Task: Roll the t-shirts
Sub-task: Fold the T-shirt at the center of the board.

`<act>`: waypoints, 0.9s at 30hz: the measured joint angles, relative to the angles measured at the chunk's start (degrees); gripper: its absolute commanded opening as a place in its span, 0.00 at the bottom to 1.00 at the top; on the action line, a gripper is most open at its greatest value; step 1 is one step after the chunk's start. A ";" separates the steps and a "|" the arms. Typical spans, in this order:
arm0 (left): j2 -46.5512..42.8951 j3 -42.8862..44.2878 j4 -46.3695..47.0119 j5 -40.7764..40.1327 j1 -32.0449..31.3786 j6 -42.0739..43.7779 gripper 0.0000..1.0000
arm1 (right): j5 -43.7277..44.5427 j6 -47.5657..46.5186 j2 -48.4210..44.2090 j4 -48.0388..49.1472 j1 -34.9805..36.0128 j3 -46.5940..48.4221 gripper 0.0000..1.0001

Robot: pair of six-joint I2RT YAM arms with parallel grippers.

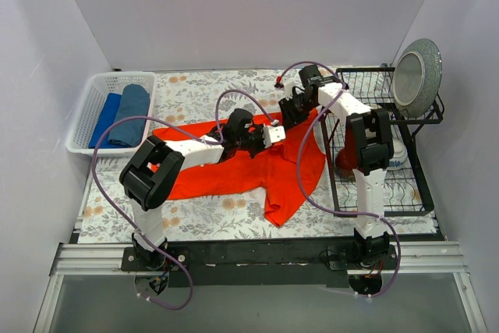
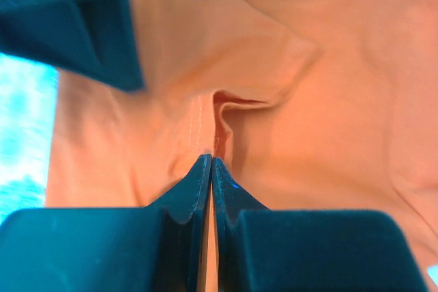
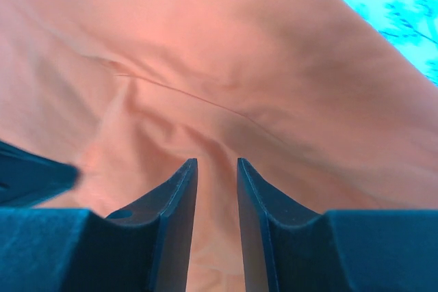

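Note:
The orange-red t-shirt [image 1: 257, 169] lies spread and rumpled on the flowered table cover. My left gripper [image 1: 277, 133] is over its middle. In the left wrist view the gripper [image 2: 211, 160] is shut on a raised fold of the orange-red t-shirt [image 2: 328, 121]. My right gripper [image 1: 288, 120] is close beside it. In the right wrist view that gripper [image 3: 216, 163] has its jaws narrowly apart, with nothing between them and the t-shirt [image 3: 226, 59] below. Two blue t-shirts [image 1: 121, 115] lie rolled in a white basket.
The white basket [image 1: 86, 118] stands at the back left. A black dish rack [image 1: 405, 193] stands on the right, holding a silver plate [image 1: 417, 76] and a dark-red bowl [image 1: 346, 160]. Purple cables loop over both arms. Grey walls enclose the table.

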 measured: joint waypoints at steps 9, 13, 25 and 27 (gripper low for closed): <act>-2.25 -2.16 -7.23 0.74 0.48 2.78 0.00 | 8.59 -3.32 0.00 -0.04 0.00 -0.35 0.33; -2.25 -2.16 -9.03 0.13 0.79 3.82 0.05 | 13.05 -5.38 0.13 -0.04 0.07 -0.33 0.32; -5.05 -2.25 -15.76 -3.13 3.43 0.90 0.27 | 21.99 -9.27 1.09 -1.99 0.09 1.18 0.35; -8.31 -2.47 -17.90 -3.85 4.68 -0.13 0.28 | 21.35 -10.51 0.31 -3.34 0.09 1.16 0.39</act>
